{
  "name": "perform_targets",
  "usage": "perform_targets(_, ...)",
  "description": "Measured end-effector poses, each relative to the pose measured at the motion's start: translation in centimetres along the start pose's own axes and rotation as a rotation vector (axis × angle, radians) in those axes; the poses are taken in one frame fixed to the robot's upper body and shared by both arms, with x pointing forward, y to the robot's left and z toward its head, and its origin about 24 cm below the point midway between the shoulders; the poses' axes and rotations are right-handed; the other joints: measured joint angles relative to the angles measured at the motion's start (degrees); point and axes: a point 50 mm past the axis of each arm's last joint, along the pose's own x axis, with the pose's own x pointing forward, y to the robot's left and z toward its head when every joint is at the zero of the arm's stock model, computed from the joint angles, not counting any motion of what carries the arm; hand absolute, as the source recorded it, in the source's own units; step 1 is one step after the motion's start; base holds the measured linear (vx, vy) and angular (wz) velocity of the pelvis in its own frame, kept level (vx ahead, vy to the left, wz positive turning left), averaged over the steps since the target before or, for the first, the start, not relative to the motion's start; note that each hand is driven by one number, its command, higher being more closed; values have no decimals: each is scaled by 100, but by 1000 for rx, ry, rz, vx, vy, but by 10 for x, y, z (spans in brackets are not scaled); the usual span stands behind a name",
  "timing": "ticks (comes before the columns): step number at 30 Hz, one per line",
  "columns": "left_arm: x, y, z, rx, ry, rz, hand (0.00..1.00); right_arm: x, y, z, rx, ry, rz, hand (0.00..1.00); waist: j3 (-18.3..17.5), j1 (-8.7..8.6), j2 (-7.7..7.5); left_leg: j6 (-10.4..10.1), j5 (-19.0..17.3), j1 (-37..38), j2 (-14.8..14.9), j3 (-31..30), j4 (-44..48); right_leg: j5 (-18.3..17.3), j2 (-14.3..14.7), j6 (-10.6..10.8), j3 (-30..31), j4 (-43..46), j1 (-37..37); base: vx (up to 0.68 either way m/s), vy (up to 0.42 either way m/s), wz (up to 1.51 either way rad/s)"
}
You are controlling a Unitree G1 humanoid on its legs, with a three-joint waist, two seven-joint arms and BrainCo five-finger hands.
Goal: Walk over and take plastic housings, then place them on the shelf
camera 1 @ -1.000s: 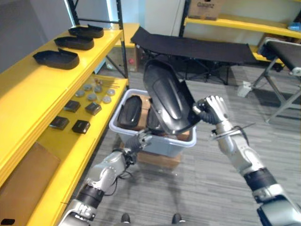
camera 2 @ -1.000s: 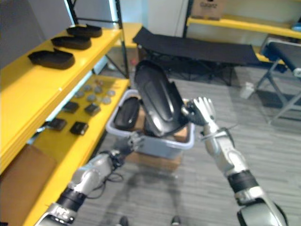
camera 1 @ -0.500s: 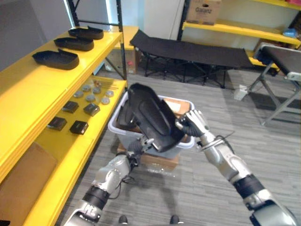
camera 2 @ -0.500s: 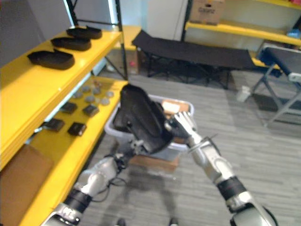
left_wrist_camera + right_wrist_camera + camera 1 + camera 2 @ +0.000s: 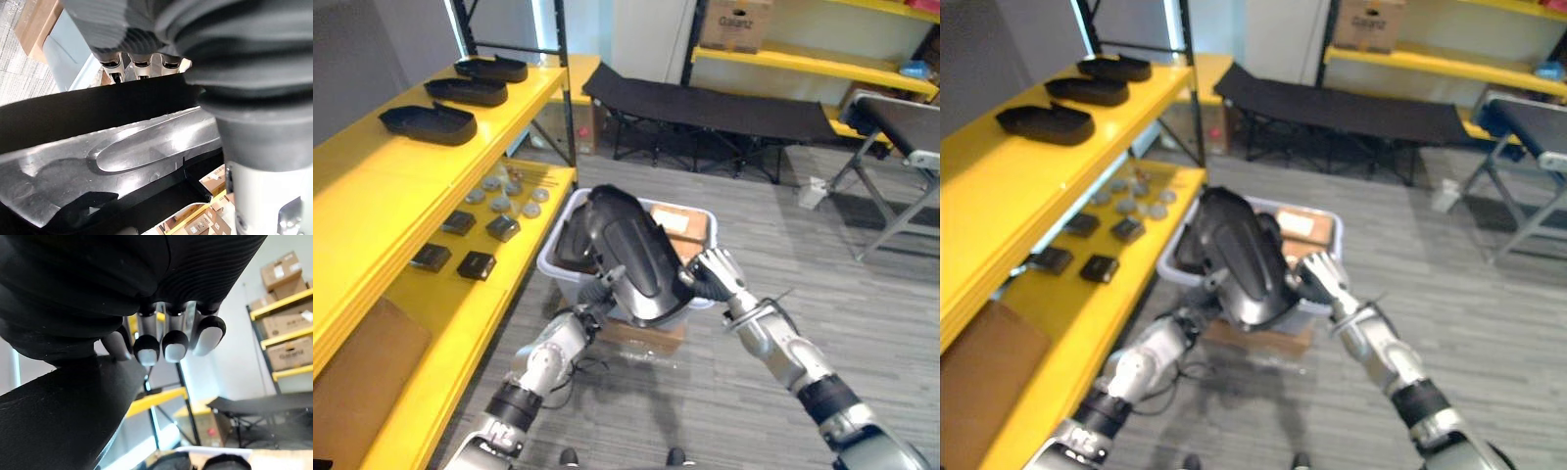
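Keeps left hand [image 5: 605, 286] open at housing's [image 5: 636, 253] left edge and clamps right hand [image 5: 713, 275] on its side, holding it tilted above bin [image 5: 549, 262], near shelf [image 5: 372, 186].

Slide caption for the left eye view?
The right hand holds a black housing by the grey bin and yellow shelf.

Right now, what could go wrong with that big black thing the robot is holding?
The black housing is held just at its edge by the right robot hand, so it might slip into the grey bin below. It could also bump the yellow shelf.
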Motion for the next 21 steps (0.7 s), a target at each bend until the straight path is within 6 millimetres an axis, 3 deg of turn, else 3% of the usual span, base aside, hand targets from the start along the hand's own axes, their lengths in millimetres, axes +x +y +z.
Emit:
perform_targets(1,0,0,0,2,1,10,0,0,0,1,4,-1,-2,100,1,2,-1,0,0,0,0,0,0,1,1,-1,0,0,0,0,0,0)
perform_targets(2,0,0,-1,11,0,22,100,1,1,2,8,-2,-3,100,1,2,-2,0,0,1,0,0,0,2,2,-2,0,0,0,0,0,0)
perform_targets(13,3,21,-9,376,-12,235,100,8,2,33,80,-129,-50,100,11,47,-35,0,0,6,3,2,1,18,5,-10,2,-12,7,0,0,0)
perform_targets(21,6,23,-13,380,-24,239,100,10,0,46,129,-186,-98,100,38,47,-121,0,0,9,0,7,1,20,0,-12,9,-11,6,0,0,0)
